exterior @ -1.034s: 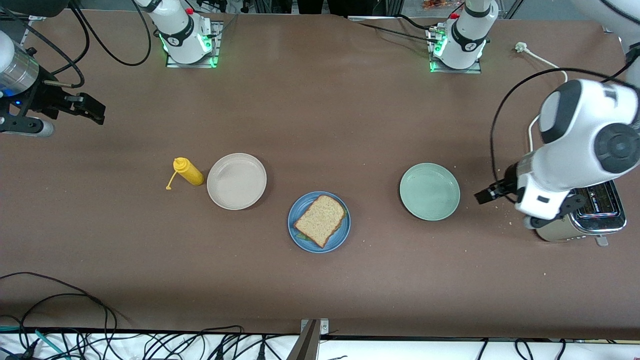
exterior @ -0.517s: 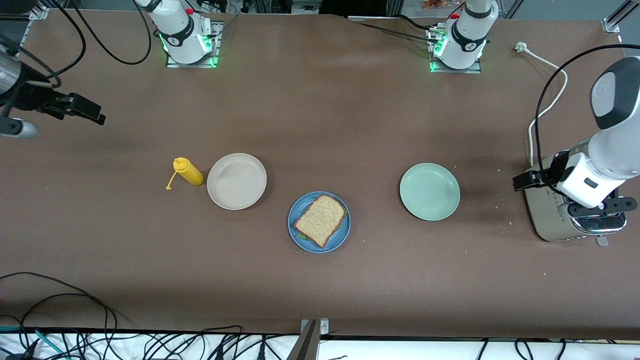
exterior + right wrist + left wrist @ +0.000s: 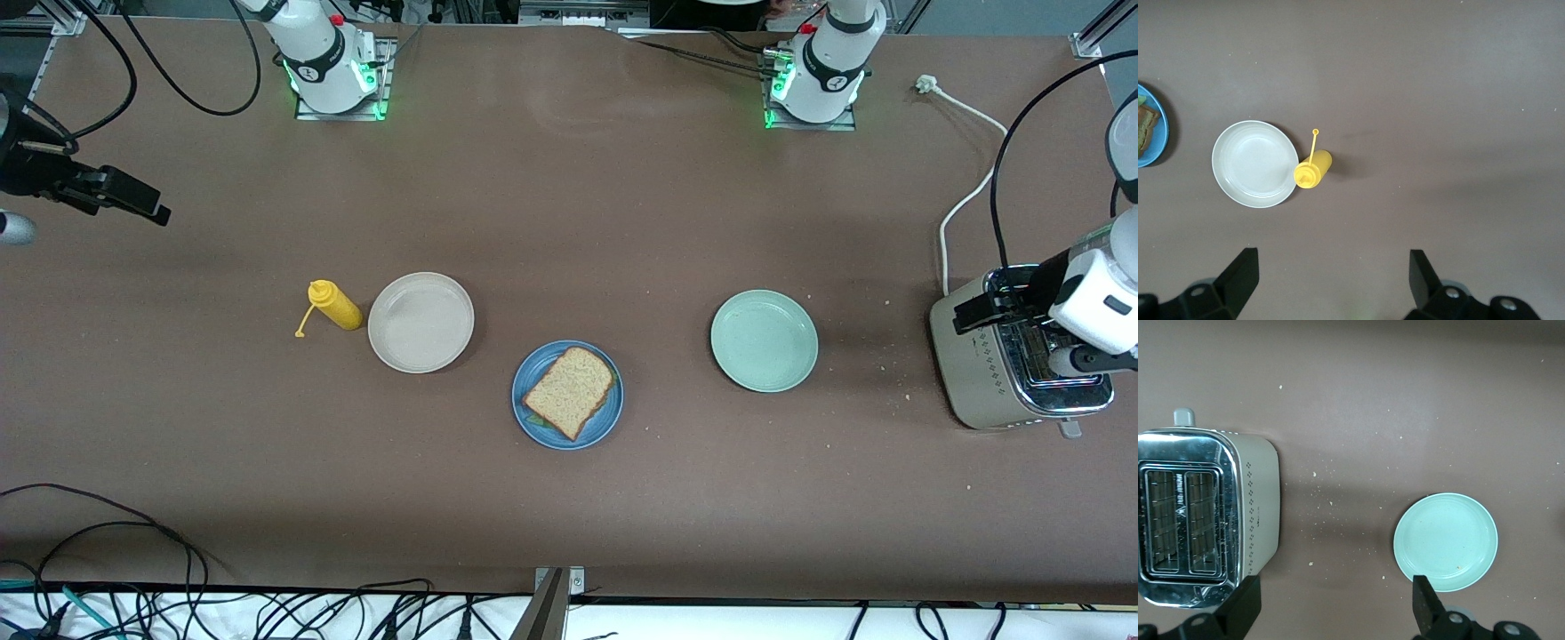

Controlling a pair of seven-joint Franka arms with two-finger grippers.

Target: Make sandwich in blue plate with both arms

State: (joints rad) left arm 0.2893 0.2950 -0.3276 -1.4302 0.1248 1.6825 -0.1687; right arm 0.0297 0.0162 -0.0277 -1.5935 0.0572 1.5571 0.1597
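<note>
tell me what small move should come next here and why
Probably nothing more than parking both arms. The sandwich already sits assembled on the blue plate, top slice on. The left gripper hangs open over the toaster, and the right gripper is open and holds nothing, over bare table at the right arm's end. The beige plate and green plate hold nothing.

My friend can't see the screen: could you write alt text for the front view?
A sandwich sits on the blue plate mid-table, between empty beige and green plates; both open grippers hang at the table's ends, the left gripper over a toaster.
</note>
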